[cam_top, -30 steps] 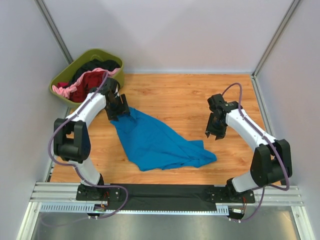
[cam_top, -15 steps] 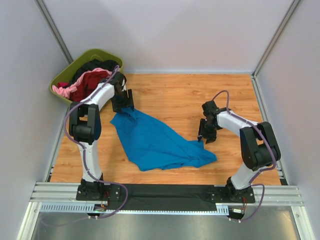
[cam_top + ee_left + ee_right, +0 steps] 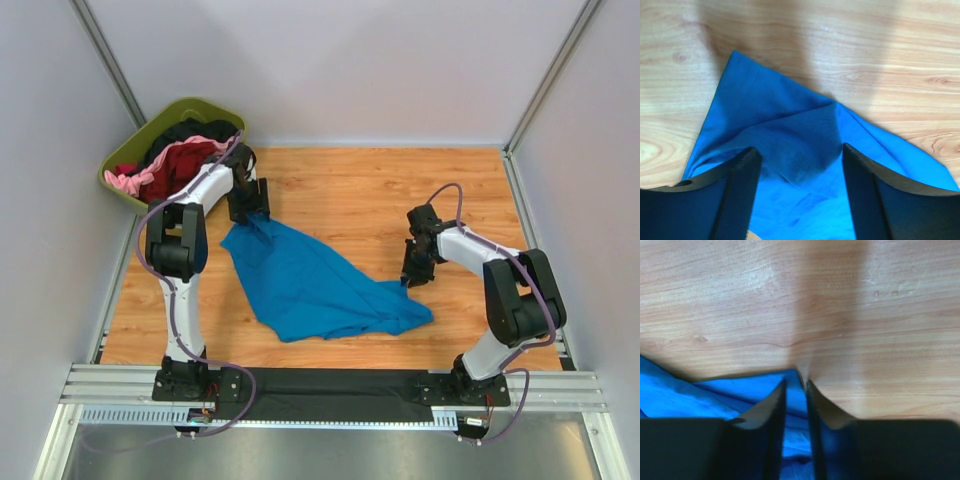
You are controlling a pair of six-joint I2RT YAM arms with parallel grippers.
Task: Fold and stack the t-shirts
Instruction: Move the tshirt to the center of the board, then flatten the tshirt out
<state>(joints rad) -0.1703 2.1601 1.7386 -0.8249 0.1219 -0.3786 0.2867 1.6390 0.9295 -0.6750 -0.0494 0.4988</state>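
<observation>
Tub [image 3: 190, 104], olive green, sits at the far left corner of the table [image 3: 350, 185], heaped with a dark red shirt [image 3: 185, 160], a pink shirt [image 3: 135, 183] and a black shirt [image 3: 200, 130]. Bare wood lies open on the right. The blue t-shirt [image 3: 310, 285] sprawls crumpled, left of centre.

Left wrist: my left gripper [image 3: 799, 148] is spread wide over a raised fold at the shirt's corner.

Right wrist: my right gripper [image 3: 796, 382] is nearly pressed together, with the shirt's tip between the fingers. I cannot tell if it grips.

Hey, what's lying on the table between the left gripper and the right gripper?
The blue t-shirt lies crumpled there, reaching from the left gripper to the right gripper. The top external view shows it.
</observation>
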